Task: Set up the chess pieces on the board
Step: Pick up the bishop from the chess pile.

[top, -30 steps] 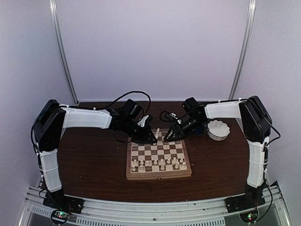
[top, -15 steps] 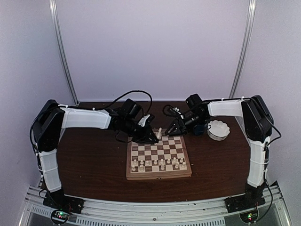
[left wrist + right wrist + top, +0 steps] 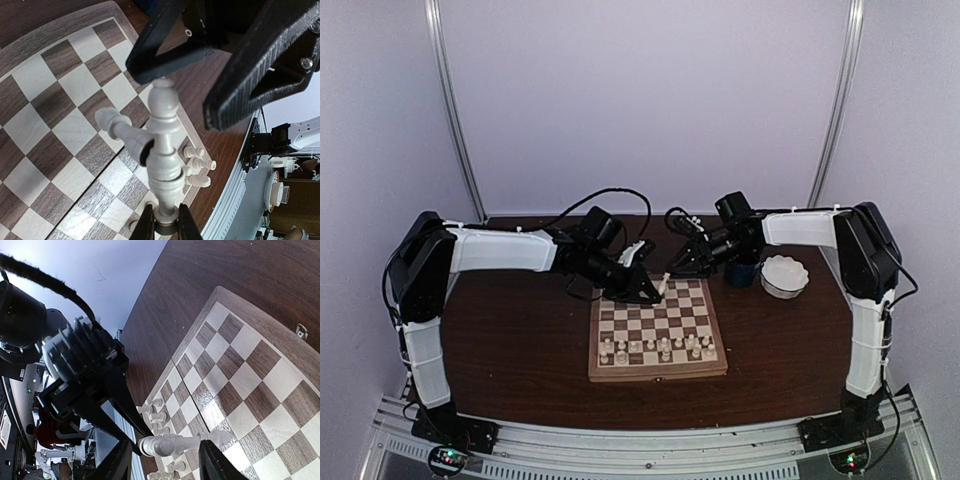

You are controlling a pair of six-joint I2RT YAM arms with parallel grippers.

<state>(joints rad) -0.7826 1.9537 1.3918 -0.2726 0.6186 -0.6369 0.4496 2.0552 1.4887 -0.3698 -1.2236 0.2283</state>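
The board (image 3: 658, 372) lies mid-table, with several cream chess pieces (image 3: 655, 347) standing in its two near rows. My left gripper (image 3: 655, 291) hovers over the board's far edge. In the left wrist view it (image 3: 164, 227) is shut on the base of a tall cream piece (image 3: 164, 150), which points away from it. A second pale piece-like shape (image 3: 117, 127) crosses behind; I cannot tell what it is. My right gripper (image 3: 683, 261) is open and empty behind the far edge. In the right wrist view the held piece (image 3: 175, 444) lies between its open fingers.
A white scalloped bowl (image 3: 785, 275) sits at the right of the board, with a dark cup (image 3: 742, 272) beside it. The right arm's black fingers (image 3: 260, 75) fill the top of the left wrist view. The standing pieces also show from both wrists (image 3: 197, 160) (image 3: 157, 415).
My right gripper has drawn back and up from the board's far edge, toward the piece's upper end. My left gripper has shifted slightly right, still holding the piece.
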